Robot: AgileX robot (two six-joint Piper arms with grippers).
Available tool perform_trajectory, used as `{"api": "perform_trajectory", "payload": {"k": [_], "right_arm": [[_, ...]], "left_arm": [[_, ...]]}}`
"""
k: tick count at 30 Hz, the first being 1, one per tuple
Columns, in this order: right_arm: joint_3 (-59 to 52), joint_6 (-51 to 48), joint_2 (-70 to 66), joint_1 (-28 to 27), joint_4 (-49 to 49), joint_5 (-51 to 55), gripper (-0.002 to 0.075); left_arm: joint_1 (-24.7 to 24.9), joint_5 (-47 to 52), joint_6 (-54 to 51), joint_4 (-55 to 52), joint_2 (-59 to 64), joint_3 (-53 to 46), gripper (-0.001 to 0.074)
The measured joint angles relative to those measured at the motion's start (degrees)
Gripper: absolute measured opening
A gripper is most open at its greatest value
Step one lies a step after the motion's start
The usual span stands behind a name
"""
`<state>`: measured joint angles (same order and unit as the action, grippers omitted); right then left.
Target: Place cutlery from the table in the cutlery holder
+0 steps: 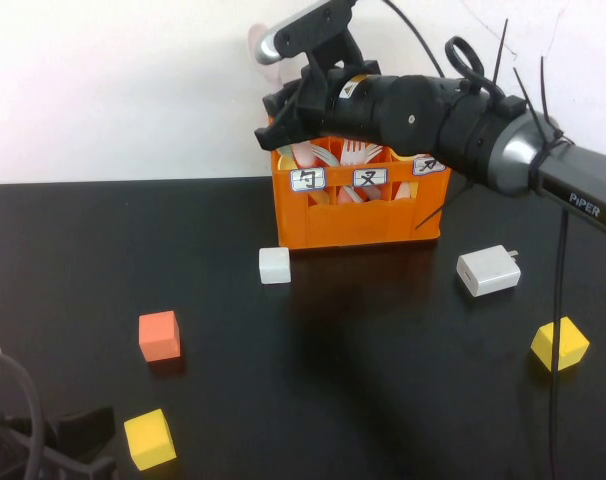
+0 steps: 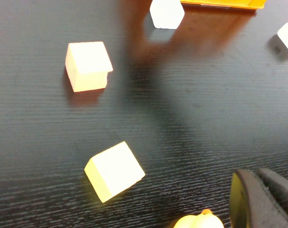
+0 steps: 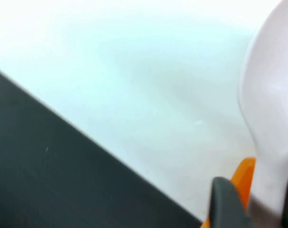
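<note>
Spoon's hanging right over the crate

Left end effector (image 2: 258, 199) parked shut at the tabletop's (image 1: 103, 240) near-left corner. Right end effector (image 3: 258, 202) hovers above the orange slotted plastic cutlery holder (image 1: 358, 215), fingers loosening around the upright pale pink plastic spoon (image 3: 272, 109); left compartment straight below, I'd guess.

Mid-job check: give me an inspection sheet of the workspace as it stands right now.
Surface: black table, no cutlery seen lying on it.
Job's things: orange cutlery holder at the back, utensils standing inside; pale spoon between the right claw's fingers over the holder's left end.
Clutter: white cube, orange cube, two yellow cubes, white charger block.
Grippers: right claw above the holder, spoon in its grasp; left claw shut, parked low at the near left.
Cables: black cable hanging from the right arm; cable ties on that arm.
Surroundings: plain white wall.
</note>
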<state>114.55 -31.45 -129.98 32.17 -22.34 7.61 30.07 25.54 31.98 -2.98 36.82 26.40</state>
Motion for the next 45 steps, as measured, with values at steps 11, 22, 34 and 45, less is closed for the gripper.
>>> {"api": "perform_trajectory", "payload": {"k": [11,22,34,45], "right_arm": [[0.31,-2.40,1.26,0.00,0.00,4.20,0.0411],[0.40,-3.19,15.14,0.00,6.67,21.52,0.0022],[-7.24,2.80,25.18,0.00,22.94,40.47,0.0003],[-32.04,12.77,41.67,0.00,31.02,37.40,0.0001]], "left_arm": [[0.00,0.00,0.00,-0.87,0.00,0.00,-0.0001],[0.00,0.11,-2.46,-1.92,-6.13,0.00,-0.0001],[0.00,-4.31,-4.50,-1.78,-20.11,-5.68,-0.0001],[0.00,-5.72,-3.75,-1.78,-31.55,-7.90,-0.0001]]}}
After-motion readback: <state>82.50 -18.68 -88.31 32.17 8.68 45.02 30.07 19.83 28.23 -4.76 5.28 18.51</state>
